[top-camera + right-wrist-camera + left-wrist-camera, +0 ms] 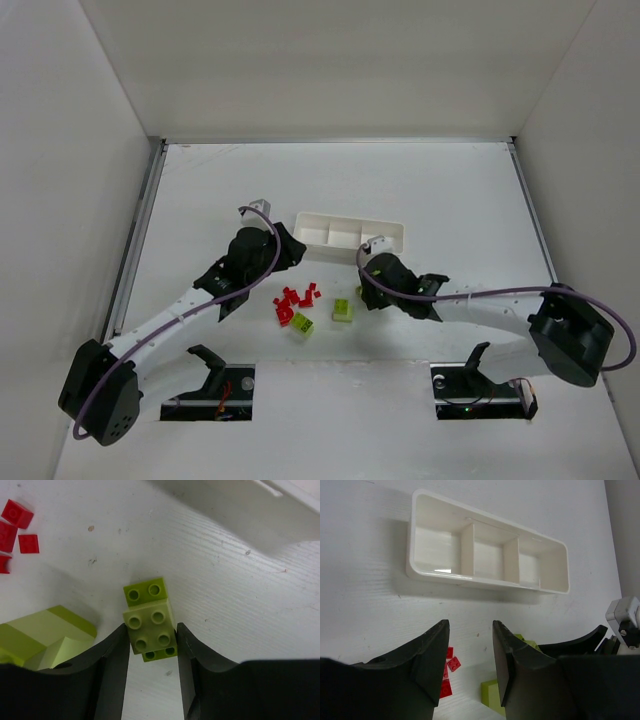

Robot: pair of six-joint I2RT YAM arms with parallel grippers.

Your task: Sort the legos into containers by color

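Right wrist: lime-green lego (150, 622) between jaws, touching both.

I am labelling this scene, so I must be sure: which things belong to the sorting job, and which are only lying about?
Belong to the job:
red legos
loose green legos
green lego gripped by the right claw
white tray
left claw, open and empty

Only lying about:
purple cables
table
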